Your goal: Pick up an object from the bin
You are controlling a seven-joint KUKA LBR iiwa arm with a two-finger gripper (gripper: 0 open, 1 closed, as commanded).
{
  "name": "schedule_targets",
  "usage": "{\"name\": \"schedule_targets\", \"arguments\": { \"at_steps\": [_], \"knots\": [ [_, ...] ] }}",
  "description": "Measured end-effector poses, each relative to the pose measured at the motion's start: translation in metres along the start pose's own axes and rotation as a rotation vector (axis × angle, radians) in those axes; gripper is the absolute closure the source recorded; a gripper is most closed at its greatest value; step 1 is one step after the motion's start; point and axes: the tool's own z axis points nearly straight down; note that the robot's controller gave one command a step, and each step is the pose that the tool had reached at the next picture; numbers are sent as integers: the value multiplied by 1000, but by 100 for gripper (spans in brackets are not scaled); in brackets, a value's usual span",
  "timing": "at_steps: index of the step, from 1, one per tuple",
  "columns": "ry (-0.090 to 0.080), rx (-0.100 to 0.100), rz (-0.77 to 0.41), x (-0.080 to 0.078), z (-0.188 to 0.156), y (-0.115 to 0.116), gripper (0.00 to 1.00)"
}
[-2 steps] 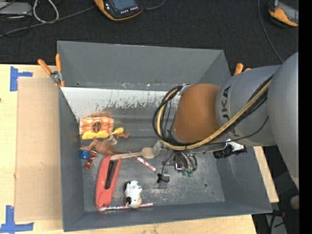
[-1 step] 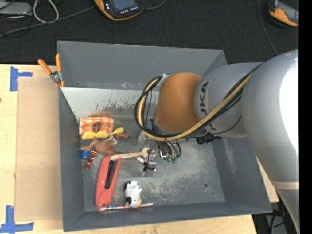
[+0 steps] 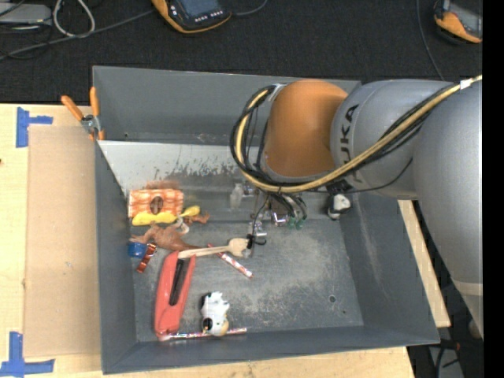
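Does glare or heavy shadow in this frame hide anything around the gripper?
Camera view: a bright band of light lies along the bin on its far wall, with no glare on the things inside. Camera view: the orange cover on the arm shades the area beneath it, so the gripper, beside the wooden spoon, looks dim.

One camera looks down on the grey metal bin [image 3: 315, 278] from above and a little to one side — close in, far wall uppermost — with the arm [image 3: 409, 140] entering from the right.
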Motion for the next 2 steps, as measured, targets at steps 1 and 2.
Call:
{"name": "schedule_targets", "arguments": {
  "at_steps": [1, 2],
  "knots": [
    [6, -3, 83, 20, 54, -3, 0],
    [-11, 0, -157, 33, 56, 37, 100]
  ]
}}
